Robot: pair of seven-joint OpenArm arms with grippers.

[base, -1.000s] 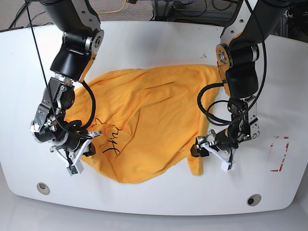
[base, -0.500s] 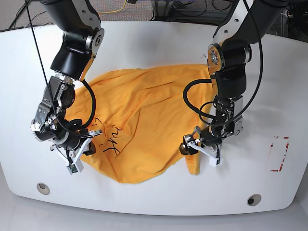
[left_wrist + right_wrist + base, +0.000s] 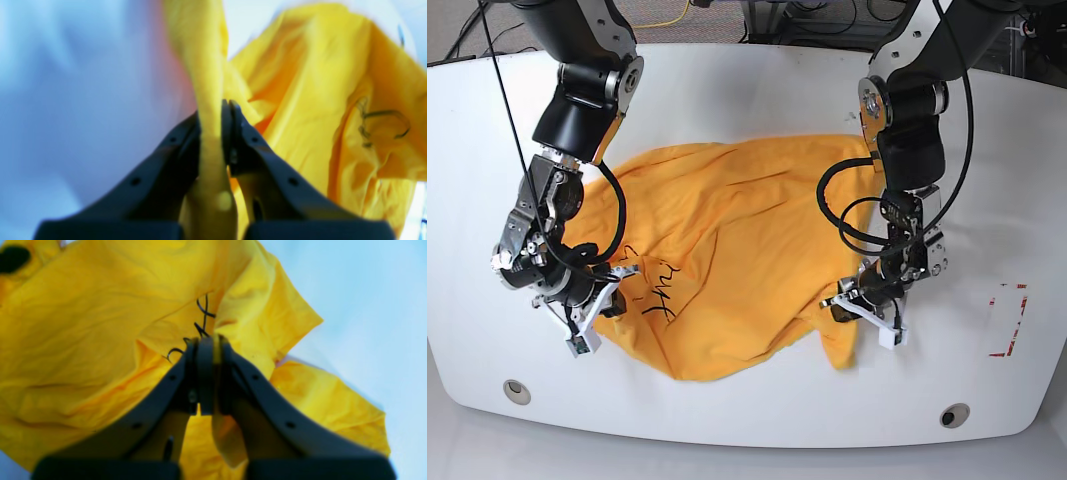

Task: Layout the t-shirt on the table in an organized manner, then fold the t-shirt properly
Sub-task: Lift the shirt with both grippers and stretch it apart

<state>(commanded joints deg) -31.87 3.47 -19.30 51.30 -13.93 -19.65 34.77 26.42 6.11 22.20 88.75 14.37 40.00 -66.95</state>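
- On my base feed the t-shirt (image 3: 727, 260) lies crumpled across the middle of the white surface (image 3: 757, 90), spread wider toward the far edge and bunched toward the near one.
- My right gripper (image 3: 592, 305) sits at the shirt's near corner on the base view's left. The right wrist feed shows its jaws pinched tight on a thin fold of the yellow cloth (image 3: 100, 323), with almost no gap between them.
- The black cursive lettering (image 3: 655, 290) runs just beside that gripper, and a few strokes of it curl right above the jaw tips on the wrist feed.
- My left gripper (image 3: 867, 315) is at the shirt's other near corner. Its wrist feed, though blurred, shows the jaws clamped on a narrow rope of fabric that stretches up and away from them.
- A flap of the shirt hangs off that grip and droops onto the surface just below the gripper.
- In the left wrist feed a small looped black line, probably part of the print, shows on the cloth to the right; I cannot make out its shape clearly.
- The red outline mark (image 3: 1009, 320) sits well apart from the shirt near the right edge, and two round grommet holes (image 3: 517, 390) sit near the front edge.
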